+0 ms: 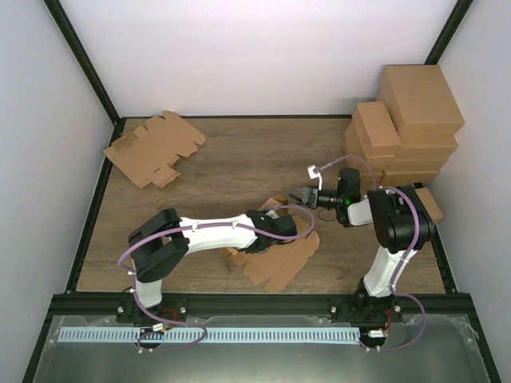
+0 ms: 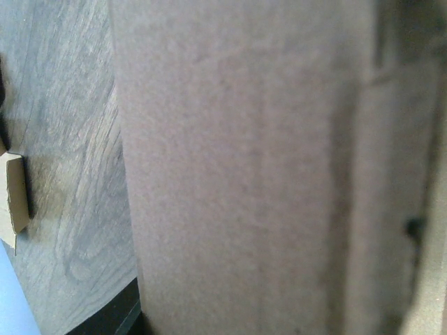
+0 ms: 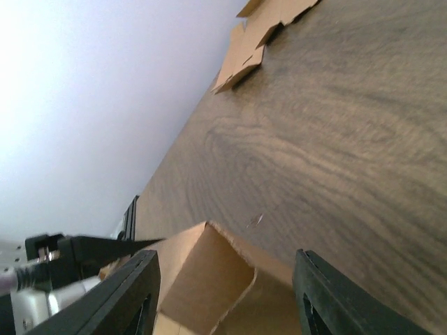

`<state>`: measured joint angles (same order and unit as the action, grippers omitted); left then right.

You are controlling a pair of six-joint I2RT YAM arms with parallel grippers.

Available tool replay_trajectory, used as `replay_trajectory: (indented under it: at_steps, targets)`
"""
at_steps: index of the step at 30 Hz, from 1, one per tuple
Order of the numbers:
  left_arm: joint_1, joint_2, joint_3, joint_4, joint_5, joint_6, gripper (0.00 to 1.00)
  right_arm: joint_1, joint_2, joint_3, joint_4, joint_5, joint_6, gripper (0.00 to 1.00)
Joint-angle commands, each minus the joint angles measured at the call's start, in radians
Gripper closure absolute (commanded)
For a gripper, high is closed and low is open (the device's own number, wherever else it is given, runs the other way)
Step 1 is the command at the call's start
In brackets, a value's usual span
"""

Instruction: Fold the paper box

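The paper box (image 1: pixel 283 259) lies partly folded near the table's front middle, with one corner raised. My left gripper (image 1: pixel 275 226) presses into its upper part. Its fingers are hidden in the top view, and the left wrist view is filled by a blurred brown panel of the box (image 2: pixel 244 167). My right gripper (image 1: pixel 302 194) points left just behind the box's raised flap. In the right wrist view it is open (image 3: pixel 225 272), its fingers (image 3: pixel 133 293) wide apart. The flap's corner (image 3: pixel 209 272) stands between them and touches neither.
A pile of notched cardboard blanks (image 1: pixel 156 148) lies at the back left and shows in the right wrist view (image 3: pixel 255 35). Bigger brown cartons (image 1: pixel 407 120) are stacked at the back right, one (image 1: pixel 429 203) beside the right arm. Black frame rails (image 1: pixel 88 215) edge the table.
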<state>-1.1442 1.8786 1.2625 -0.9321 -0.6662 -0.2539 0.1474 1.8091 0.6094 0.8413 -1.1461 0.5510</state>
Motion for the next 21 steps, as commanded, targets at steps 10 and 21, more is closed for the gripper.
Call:
replay_trajectory:
  at_steps: [10,21]
  targets:
    - [-0.004,-0.01,0.019,-0.004,-0.013,0.001,0.59,0.008,-0.076,-0.083,-0.064,-0.105,-0.154,0.49]
    - [-0.003,-0.028,0.011,-0.002,-0.006,0.0,0.59,0.071,-0.154,-0.137,-0.145,0.003,-0.301,0.51]
